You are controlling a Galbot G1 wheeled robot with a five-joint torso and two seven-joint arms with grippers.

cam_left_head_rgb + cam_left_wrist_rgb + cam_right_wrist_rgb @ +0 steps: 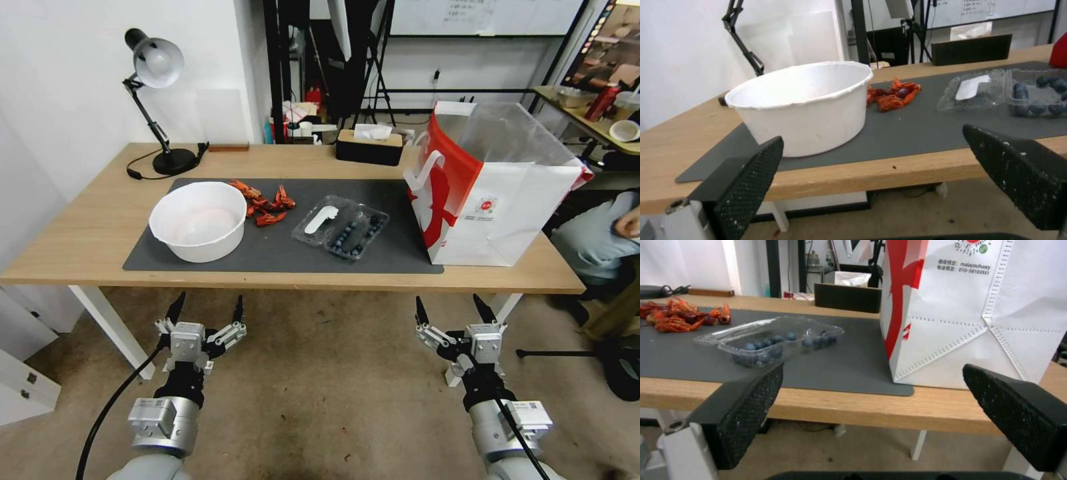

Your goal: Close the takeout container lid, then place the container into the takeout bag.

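The takeout container [355, 234] lies open on the grey mat [280, 250] at the table's middle, dark blueberries in its tray. Its clear lid [320, 220] is folded flat to the left, white sticker up. In the wrist views the container [1038, 96] [782, 343] and the lid [973, 90] [729, 331] show the same way. The takeout bag [497, 193] [978, 310] stands upright and open on the table's right, white with a red side. My left gripper [205, 313] [871, 160] and right gripper [450, 310] [871, 396] hang open in front of the table's front edge, both empty.
A big white bowl [198, 220] [806, 103] sits on the mat's left, with red crayfish [263, 200] [893, 95] [678, 318] to the right of it. A desk lamp [157, 100] and black tissue box [370, 145] stand at the back. A person's knee [600, 233] is at the right.
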